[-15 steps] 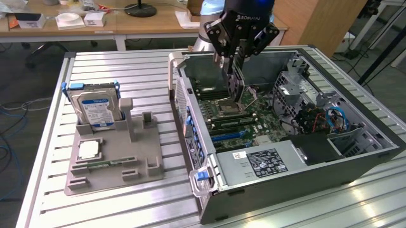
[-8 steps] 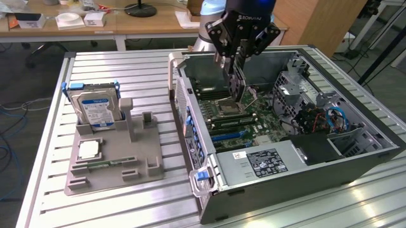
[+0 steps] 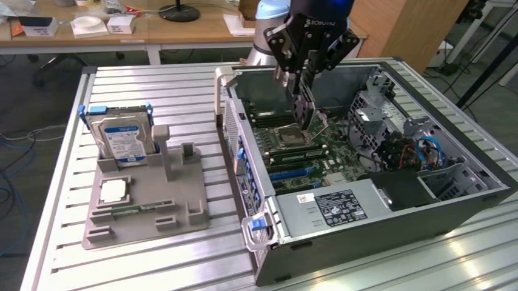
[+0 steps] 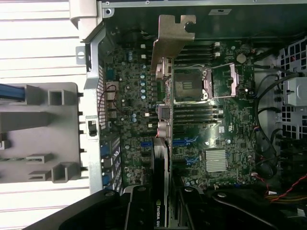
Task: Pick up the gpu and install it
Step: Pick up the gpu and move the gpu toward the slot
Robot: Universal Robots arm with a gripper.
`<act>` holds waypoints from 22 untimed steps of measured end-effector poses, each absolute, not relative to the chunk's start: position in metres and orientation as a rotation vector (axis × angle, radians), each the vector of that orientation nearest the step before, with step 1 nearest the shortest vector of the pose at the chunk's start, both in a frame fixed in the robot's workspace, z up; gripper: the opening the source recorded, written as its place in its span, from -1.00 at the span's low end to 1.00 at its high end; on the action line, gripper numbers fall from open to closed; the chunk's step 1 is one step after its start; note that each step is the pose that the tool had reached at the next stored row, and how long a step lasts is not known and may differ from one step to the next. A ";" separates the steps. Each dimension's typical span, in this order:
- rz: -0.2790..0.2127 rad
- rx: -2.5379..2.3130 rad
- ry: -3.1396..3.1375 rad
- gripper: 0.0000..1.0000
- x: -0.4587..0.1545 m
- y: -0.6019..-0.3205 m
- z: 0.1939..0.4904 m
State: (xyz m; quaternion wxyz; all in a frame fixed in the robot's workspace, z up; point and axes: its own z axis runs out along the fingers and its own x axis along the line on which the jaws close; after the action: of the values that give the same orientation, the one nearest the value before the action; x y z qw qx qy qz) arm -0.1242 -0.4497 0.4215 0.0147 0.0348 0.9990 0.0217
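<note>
step: install, carry-and-line-up phase; pickup looks done, card not yet seated
gripper: the gripper (image 3: 305, 85) sits upper centre of the exterior view, above the open computer case (image 3: 486, 182); jaws clenched on the gpu, pinching its top edge
gpu: the gpu (image 3: 304, 112) hangs edge-down from the fingers (image 4: 144, 211), inside the case opening; appears clear of the motherboard (image 3: 332, 154), can't confirm the gap
bracket: the silver bracket (image 4: 173, 38) faces the case wall at the far side in the exterior view, not the port wall (image 3: 240, 154) on the exterior view's left
under the card: the CPU socket (image 3: 290, 136) lies just below its lower end; the blue slots (image 4: 184, 142) are nearer the camera in the exterior view
alignment: my read is the card runs crosswise to the blue slots
move calls for: card edge parallel to a slot and over it; bracket toward the port wall; straight, even push; no snagging the loose cables (image 3: 429, 151) at centre right
risk: tilted descent could scrape board parts
rest: the grey holder (image 3: 145, 212) lower left, hard drive (image 3: 121, 136) upright in it; well apart from the gripper
</note>
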 end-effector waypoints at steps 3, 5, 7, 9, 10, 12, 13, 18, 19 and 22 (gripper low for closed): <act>0.067 0.108 3.110 -0.47 -0.123 -0.450 0.422; 0.067 0.109 3.110 -0.47 -0.122 -0.450 0.422; 0.067 0.109 3.110 -0.47 -0.122 -0.450 0.422; 0.067 0.109 3.110 -0.47 -0.121 -0.450 0.422; 0.067 0.109 3.110 -0.47 -0.120 -0.450 0.422; 0.067 0.109 3.110 -0.47 -0.120 -0.450 0.422; 0.067 0.108 3.110 -0.47 -0.119 -0.450 0.422; 0.067 0.108 3.110 -0.47 -0.117 -0.450 0.422; 0.067 0.109 3.110 -0.47 -0.116 -0.450 0.422; 0.067 0.109 3.110 -0.47 -0.114 -0.450 0.422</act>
State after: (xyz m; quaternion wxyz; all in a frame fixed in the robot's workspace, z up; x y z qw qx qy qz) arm -0.1143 -0.4497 0.4215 0.0147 0.0349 0.9990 0.0217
